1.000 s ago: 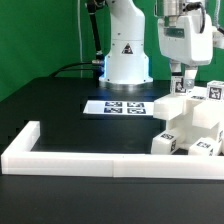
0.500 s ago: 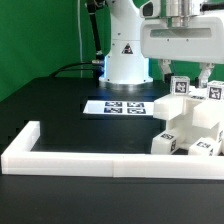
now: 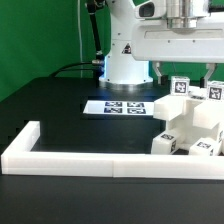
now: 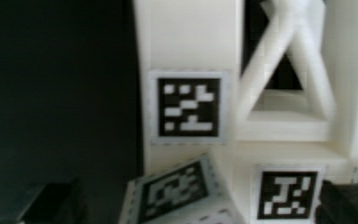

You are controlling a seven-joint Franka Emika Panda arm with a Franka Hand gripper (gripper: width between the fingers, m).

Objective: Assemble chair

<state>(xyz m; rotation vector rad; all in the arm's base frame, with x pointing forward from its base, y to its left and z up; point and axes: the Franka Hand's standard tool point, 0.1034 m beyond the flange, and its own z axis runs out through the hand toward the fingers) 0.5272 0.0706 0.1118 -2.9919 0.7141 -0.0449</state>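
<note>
Open fingers (image 3: 159,71) hovering above white chair (image 3: 190,125), not touching

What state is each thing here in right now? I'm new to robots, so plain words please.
tool: open, holding nothing, poised above the chair parts.
chair parts: white pieces clustered together at the exterior view's right, resting on the table.
marker board: lying flat on the table.
border wall: lying along the table's near edge.

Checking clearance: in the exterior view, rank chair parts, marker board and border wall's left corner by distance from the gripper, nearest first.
From the gripper, jaws open:
1. Chair parts, directly below, exterior view's right.
2. Marker board, toward the exterior view's left of it.
3. Border wall's left corner, far left front.
</note>
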